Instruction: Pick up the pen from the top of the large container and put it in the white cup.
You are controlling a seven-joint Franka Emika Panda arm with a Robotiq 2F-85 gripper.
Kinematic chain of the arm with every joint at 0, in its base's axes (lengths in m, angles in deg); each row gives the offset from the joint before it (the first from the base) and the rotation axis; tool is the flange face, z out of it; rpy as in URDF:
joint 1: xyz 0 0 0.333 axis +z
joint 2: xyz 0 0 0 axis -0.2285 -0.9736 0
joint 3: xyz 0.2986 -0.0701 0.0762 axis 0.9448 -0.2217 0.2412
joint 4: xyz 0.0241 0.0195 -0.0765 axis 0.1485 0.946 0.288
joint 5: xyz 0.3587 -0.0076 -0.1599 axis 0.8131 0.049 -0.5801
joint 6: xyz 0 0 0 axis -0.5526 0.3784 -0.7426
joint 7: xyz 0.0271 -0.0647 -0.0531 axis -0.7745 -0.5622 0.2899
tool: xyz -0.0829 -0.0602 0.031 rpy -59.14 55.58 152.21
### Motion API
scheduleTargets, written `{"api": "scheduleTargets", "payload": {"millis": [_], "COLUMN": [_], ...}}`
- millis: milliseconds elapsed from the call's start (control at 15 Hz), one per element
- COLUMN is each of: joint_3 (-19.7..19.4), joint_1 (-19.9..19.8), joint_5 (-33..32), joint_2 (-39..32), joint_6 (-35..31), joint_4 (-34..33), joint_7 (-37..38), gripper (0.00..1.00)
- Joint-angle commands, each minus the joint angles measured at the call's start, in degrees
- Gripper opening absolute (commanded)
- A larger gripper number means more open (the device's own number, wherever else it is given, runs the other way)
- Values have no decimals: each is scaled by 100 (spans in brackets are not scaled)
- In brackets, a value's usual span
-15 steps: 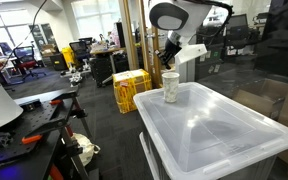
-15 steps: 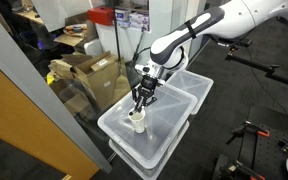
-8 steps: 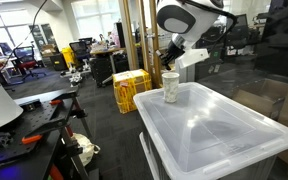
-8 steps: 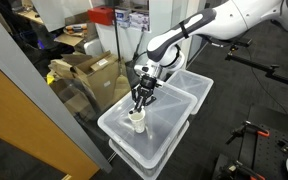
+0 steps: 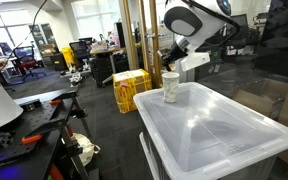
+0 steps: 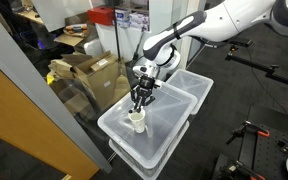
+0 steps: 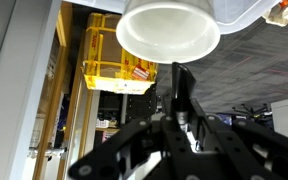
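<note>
The white cup (image 5: 171, 86) stands upright near a corner of the large container's lid (image 5: 219, 135), and shows in both exterior views (image 6: 136, 121). My gripper (image 6: 140, 100) hangs tilted just above the cup's rim, fingers slanting down. In the wrist view the gripper (image 7: 177, 88) is shut on the thin dark pen (image 7: 176, 92), whose tip points at the cup's open rim (image 7: 169, 30) close ahead. The pen is too small to make out in the exterior views.
A yellow crate (image 5: 131, 88) stands on the floor beyond the container. A second clear bin (image 6: 189, 85) adjoins the large one (image 6: 119, 142). Cardboard boxes (image 6: 89, 75) sit behind a glass partition. Office desks and chairs fill the background.
The arm's upper links have shifted sideways a little. The gripper has stayed over the cup with the pen still in it.
</note>
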Motion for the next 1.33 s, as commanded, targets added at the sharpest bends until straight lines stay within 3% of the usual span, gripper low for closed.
{"api": "scheduleTargets", "payload": {"millis": [0, 533, 600, 667, 733, 1267], "joint_3": [-463, -1070, -1119, -1161, -1197, -1357], "joint_1": [401, 908, 950, 989, 1022, 1159], "joint_5": [409, 801, 830, 867, 896, 1007], "joint_2": [-110, -336, -368, -391, -424, -489], "joint_6": [553, 1200, 1251, 1271, 1294, 1308], "joint_4": [-520, -1167, -1232, -1283, -1343, -1524], "joint_7": [-212, -121, -114, -98, -87, -2], "gripper": [5, 5, 19, 44, 45, 100]}}
